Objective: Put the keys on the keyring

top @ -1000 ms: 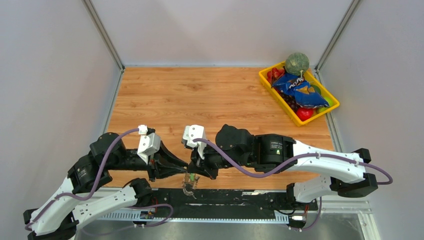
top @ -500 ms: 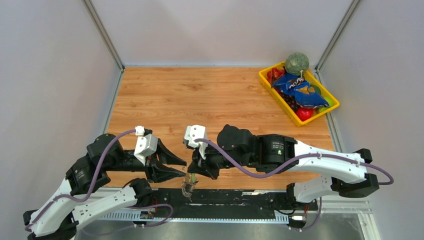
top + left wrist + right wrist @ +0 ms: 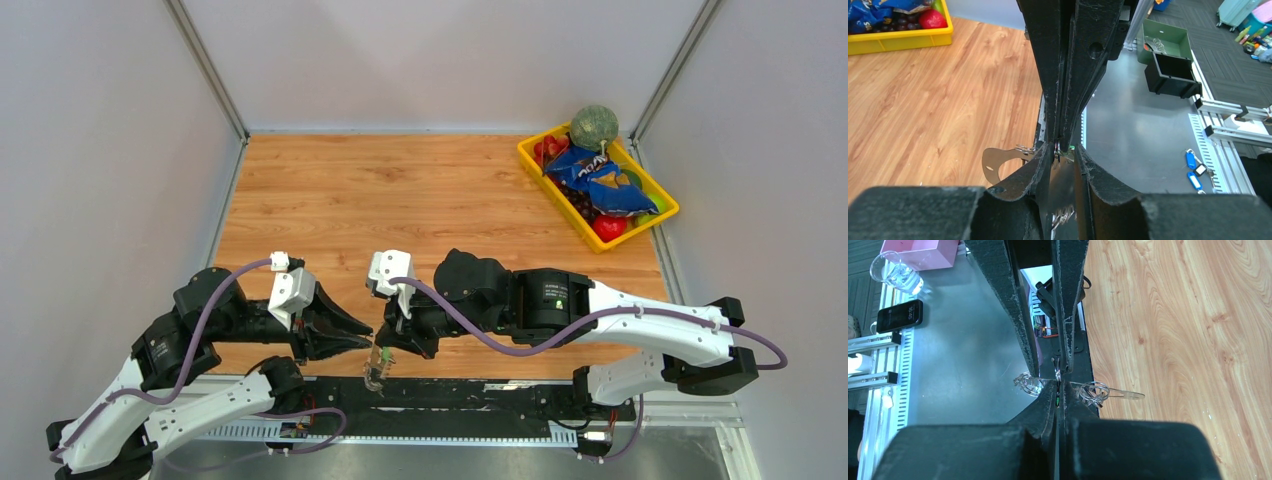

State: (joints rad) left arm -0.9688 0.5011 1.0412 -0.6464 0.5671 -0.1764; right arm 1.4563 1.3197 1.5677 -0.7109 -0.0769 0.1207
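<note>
step, as judged: the keys point(image 3: 378, 362) are to be threaded onto the keyring point(image 3: 1125, 393). right gripper point(image 3: 1058, 394) is pressed together, green tag point(image 3: 1055, 400) seen in the pinch, over the middle of the tabletop's point(image 3: 420, 190) near edge. keyring is seen edge-on across those tips; whether it is pinched too cannot be told. left gripper point(image 3: 1063, 157) is narrowly spread, nose to nose with the right. both arms are folded low, forearms turned inward. bare wire should be gripped, not the fringe.

The keys point(image 3: 377, 362) are too small overhead; right claw point(image 3: 1058, 389) fingers hide the middle of the keyring point(image 3: 1123, 393).
</note>
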